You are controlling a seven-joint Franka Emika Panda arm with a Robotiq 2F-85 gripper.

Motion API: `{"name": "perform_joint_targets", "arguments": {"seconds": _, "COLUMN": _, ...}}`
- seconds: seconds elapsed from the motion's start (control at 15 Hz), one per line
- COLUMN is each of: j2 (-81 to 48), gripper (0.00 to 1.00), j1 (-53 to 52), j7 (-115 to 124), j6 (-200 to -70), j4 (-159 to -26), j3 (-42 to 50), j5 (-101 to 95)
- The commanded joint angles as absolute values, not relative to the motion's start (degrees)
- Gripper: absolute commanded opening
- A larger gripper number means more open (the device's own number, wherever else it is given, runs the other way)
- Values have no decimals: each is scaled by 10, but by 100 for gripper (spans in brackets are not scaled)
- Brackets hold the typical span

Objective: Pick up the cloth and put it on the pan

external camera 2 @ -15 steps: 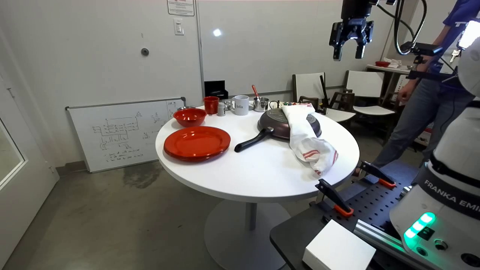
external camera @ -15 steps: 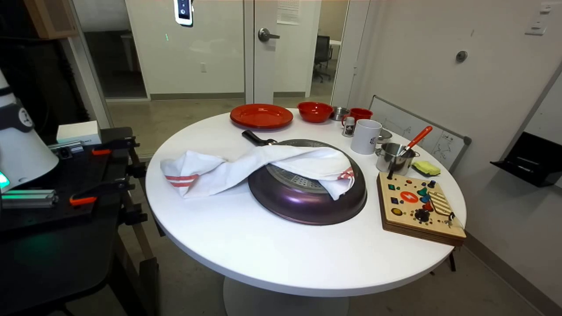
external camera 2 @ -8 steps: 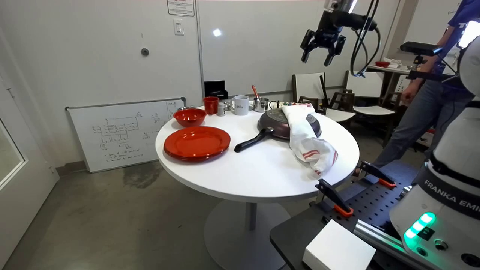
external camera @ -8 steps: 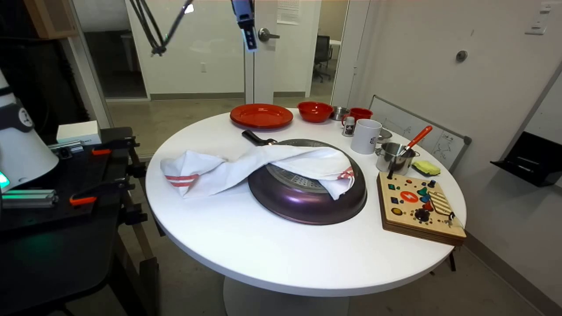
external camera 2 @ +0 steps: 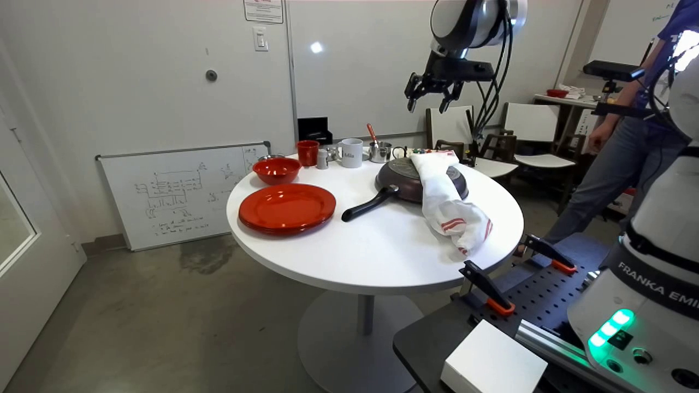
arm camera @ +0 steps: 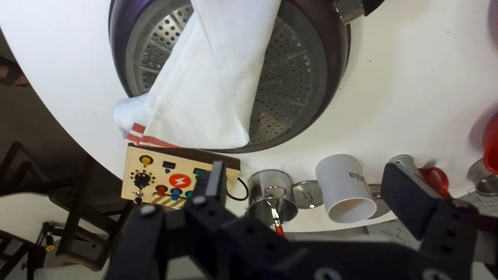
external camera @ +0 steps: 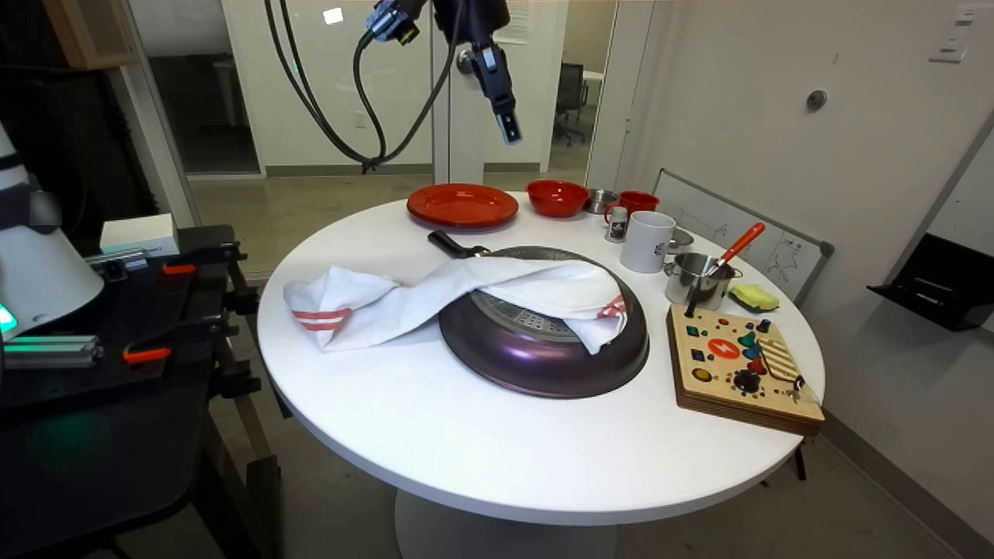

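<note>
The white cloth (external camera: 435,295) with red stripes lies draped over the upturned base of the dark pan (external camera: 528,369). One end of the cloth rests on the table, the other hangs toward the pan's rim. Both exterior views show this, with the cloth (external camera 2: 437,191) across the pan (external camera 2: 392,174). In the wrist view the cloth (arm camera: 214,85) covers the middle of the perforated pan base (arm camera: 288,77). My gripper (external camera 2: 428,108) is open and empty, held well above the table. In the wrist view its fingers (arm camera: 310,190) are wide apart with nothing between them.
Red plates (external camera 2: 286,207), a red bowl (external camera 2: 276,170), a red mug (external camera 2: 307,153) and a white mug (external camera: 648,241) stand on the round table (external camera: 466,450). A steel pot (external camera: 695,279) with a red-handled utensil and a wooden switch board (external camera: 738,365) stand beyond the pan. A person stands behind.
My gripper has moved forward over the table and lower, tilting as it came, and stays open. The cloth and the pan have not moved.
</note>
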State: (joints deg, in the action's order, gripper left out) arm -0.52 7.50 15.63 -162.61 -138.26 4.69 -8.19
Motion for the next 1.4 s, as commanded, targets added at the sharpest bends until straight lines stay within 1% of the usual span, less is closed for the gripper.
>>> {"name": "perform_joint_targets", "arguments": {"seconds": 0.0, "j2": -70, "gripper": 100, "j1": 82, "j7": 197, "j6": -1629, "j4": -1332, "j3": 74, "j5": -95}}
{"name": "perform_joint_targets", "arguments": {"seconds": 0.2, "j2": -100, "gripper": 100, "j1": 82, "j7": 184, "j6": -1624, "j4": -1320, "j3": 90, "j5": -53}}
{"name": "perform_joint_targets", "arguments": {"seconds": 0.27, "j2": -109, "gripper": 100, "j1": 86, "j7": 159, "j6": -1619, "j4": -1319, "j3": 82, "j5": -14}}
{"name": "perform_joint_targets", "arguments": {"seconds": 0.47, "j2": -128, "gripper": 100, "j1": 160, "j7": 68, "j6": -1599, "j4": -1318, "j3": -30, "j5": 150}}
{"name": "perform_joint_targets", "arguments": {"seconds": 0.67, "j2": -152, "gripper": 100, "j1": 147, "j7": 1, "j6": -1573, "j4": -1304, "j3": -34, "j5": 248}}
{"name": "perform_joint_targets", "arguments": {"seconds": 0.73, "j2": -157, "gripper": 100, "j1": 137, "j7": 3, "j6": -1570, "j4": -1305, "j3": -23, "j5": 237}}
{"name": "perform_joint_targets", "arguments": {"seconds": 0.93, "j2": -166, "gripper": 100, "j1": 92, "j7": 52, "j6": -1589, "j4": -1316, "j3": 41, "j5": 108}}
{"name": "perform_joint_targets", "arguments": {"seconds": 1.07, "j2": -172, "gripper": 100, "j1": 77, "j7": 56, "j6": -1586, "j4": -1315, "j3": 67, "j5": 50}}
{"name": "perform_joint_targets", "arguments": {"seconds": 1.33, "j2": -174, "gripper": 100, "j1": 79, "j7": 33, "j6": -1575, "j4": -1312, "j3": 62, "j5": 42}}
